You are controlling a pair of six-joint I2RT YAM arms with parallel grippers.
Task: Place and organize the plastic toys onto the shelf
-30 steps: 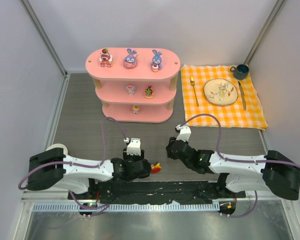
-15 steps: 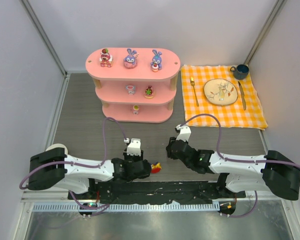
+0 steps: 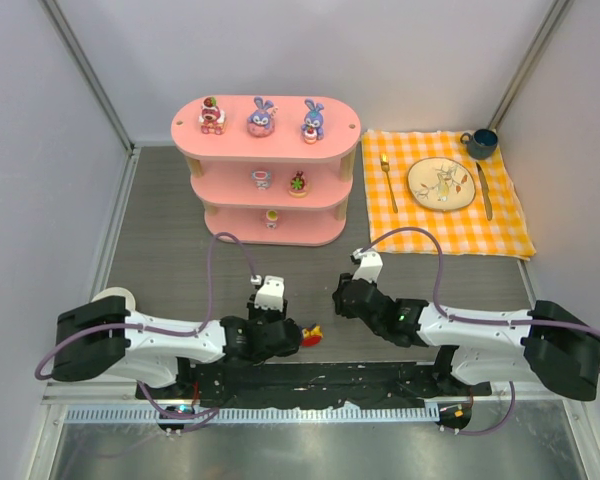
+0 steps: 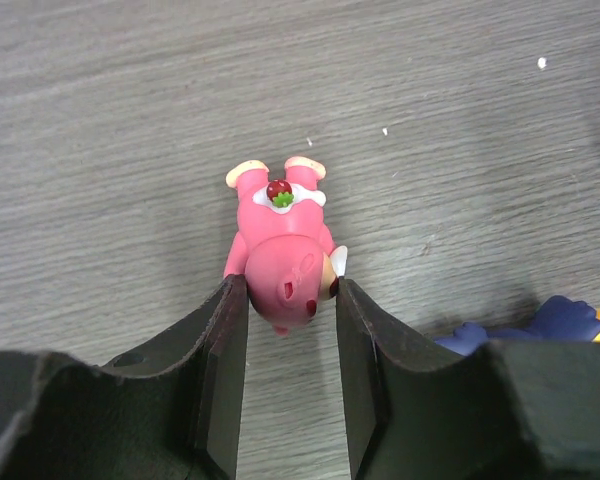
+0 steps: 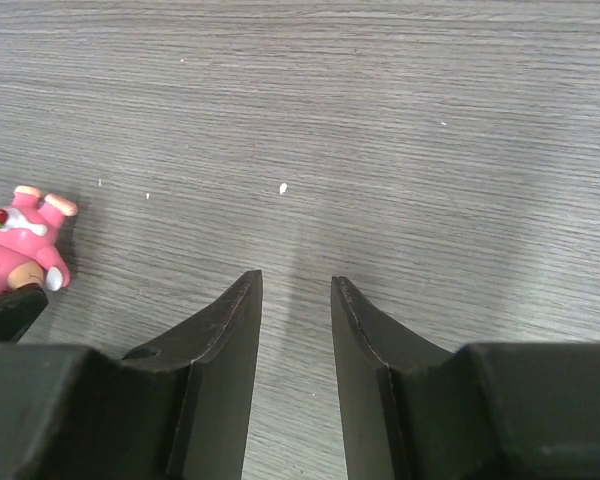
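Note:
A pink bear-like toy lies on its back on the grey table, and my left gripper is shut on its head, both pads touching it. A red-yellow-purple toy lies just right of that gripper, also seen from above as the red-yellow toy. The pink toy shows at the left edge of the right wrist view. My right gripper hangs open over bare table with nothing between its fingers. The pink shelf holds three toys on top, two on the middle board and one on the bottom board.
An orange checked cloth lies right of the shelf with a plate, fork, knife and dark mug. Grey walls stand close on both sides. A white roll sits by the left arm.
My left gripper's jaws have drawn in onto the pink toy. Neither arm has visibly moved in the top view.

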